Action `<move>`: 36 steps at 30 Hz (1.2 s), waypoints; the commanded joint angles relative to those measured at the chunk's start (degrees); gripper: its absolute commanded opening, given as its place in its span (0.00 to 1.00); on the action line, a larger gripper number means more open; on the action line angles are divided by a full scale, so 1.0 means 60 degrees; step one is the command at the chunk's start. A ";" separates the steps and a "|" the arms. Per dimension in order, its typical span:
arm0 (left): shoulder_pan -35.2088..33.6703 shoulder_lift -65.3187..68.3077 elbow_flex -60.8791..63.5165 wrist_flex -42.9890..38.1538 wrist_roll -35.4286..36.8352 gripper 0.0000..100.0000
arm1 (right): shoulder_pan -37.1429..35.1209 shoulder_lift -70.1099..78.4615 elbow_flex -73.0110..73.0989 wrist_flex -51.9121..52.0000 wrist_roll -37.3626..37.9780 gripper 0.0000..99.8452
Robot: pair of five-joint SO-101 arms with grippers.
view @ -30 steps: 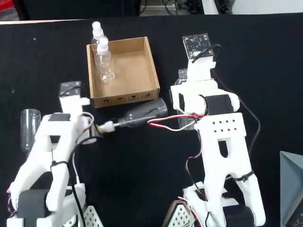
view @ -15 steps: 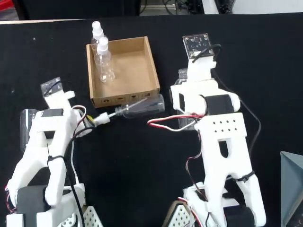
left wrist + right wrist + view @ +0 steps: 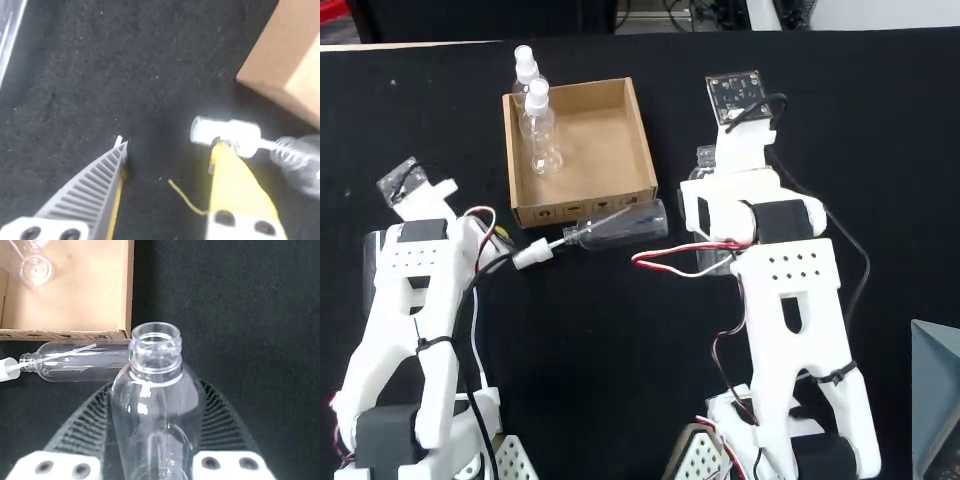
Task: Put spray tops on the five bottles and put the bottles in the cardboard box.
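My right gripper (image 3: 155, 390) is shut on a clear topless bottle (image 3: 155, 352), held just right of the cardboard box (image 3: 610, 150); the bottle's edge (image 3: 703, 165) shows beside the arm. A second clear bottle (image 3: 617, 228) lies on the black table against the box's front wall. Its spray top (image 3: 532, 256) sticks out from the neck, with the tube inside. My left gripper (image 3: 170, 150) is open, and one fingertip (image 3: 218, 148) touches that spray top (image 3: 225, 133). Two bottles with spray tops (image 3: 540, 125) stand at the box's far left corner. Another topless bottle (image 3: 368, 262) lies behind the left arm.
The box (image 3: 75, 295) takes up the table's back middle. A grey object (image 3: 935, 400) sits at the right edge. Loose red and white wires (image 3: 670, 258) hang between the arms, over the bare black table in front.
The left arm has swung back to the left, away from the lying bottle. That bottle has shifted up against the box front. The right arm has kept still.
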 commanded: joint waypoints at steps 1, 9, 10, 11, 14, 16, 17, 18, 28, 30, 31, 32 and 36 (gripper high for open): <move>0.0110 0.0117 -0.0491 -0.0498 0.0762 0.17 | 0.0000 -0.0447 -0.0066 -0.0278 -0.0029 0.09; 0.1194 0.0791 -0.0872 -0.0440 0.3678 0.18 | 0.0015 -0.0476 -0.0066 -0.0278 -0.0029 0.09; 0.1209 0.0864 -0.0960 -0.0440 0.3780 0.20 | 0.0015 -0.0476 -0.0066 -0.0278 -0.0029 0.09; 0.1209 0.0938 -0.1077 -0.0440 0.3795 0.21 | 0.0015 -0.0476 -0.0066 -0.0278 -0.0029 0.09; 0.1209 0.1158 -0.1385 -0.0440 0.3839 0.22 | 0.0015 -0.0476 -0.0066 -0.0278 -0.0029 0.09; 0.1223 0.1319 -0.1560 -0.0440 0.4147 0.22 | 0.0015 -0.0476 -0.0066 -0.0278 -0.0029 0.09; 0.1223 0.1421 -0.1663 -0.0440 0.4322 0.22 | 0.0015 -0.0476 -0.0066 -0.0278 -0.0029 0.09; 0.1223 0.1524 -0.1751 -0.0440 0.4454 0.22 | 0.0015 -0.0476 -0.0066 -0.0278 -0.0029 0.09; 0.2220 0.2989 -0.2322 -0.0484 0.5260 0.22 | 0.0015 -0.0462 -0.0066 -0.0278 -0.0029 0.09; 0.2205 0.3194 -0.2557 -0.0440 0.5275 0.22 | 0.0015 -0.0462 -0.0066 -0.0278 -0.0029 0.09; 0.2190 0.3267 -0.2645 -0.0440 0.5289 0.22 | 0.0015 -0.0462 -0.0066 -0.0278 -0.0029 0.09; 0.2190 0.3370 -0.2762 -0.0440 0.5289 0.22 | 0.0015 -0.0447 -0.0066 -0.0278 -0.0029 0.09; 0.2425 0.3663 -0.2938 -0.0469 0.5553 0.22 | 0.0015 -0.0462 -0.0066 -0.0278 -0.0029 0.09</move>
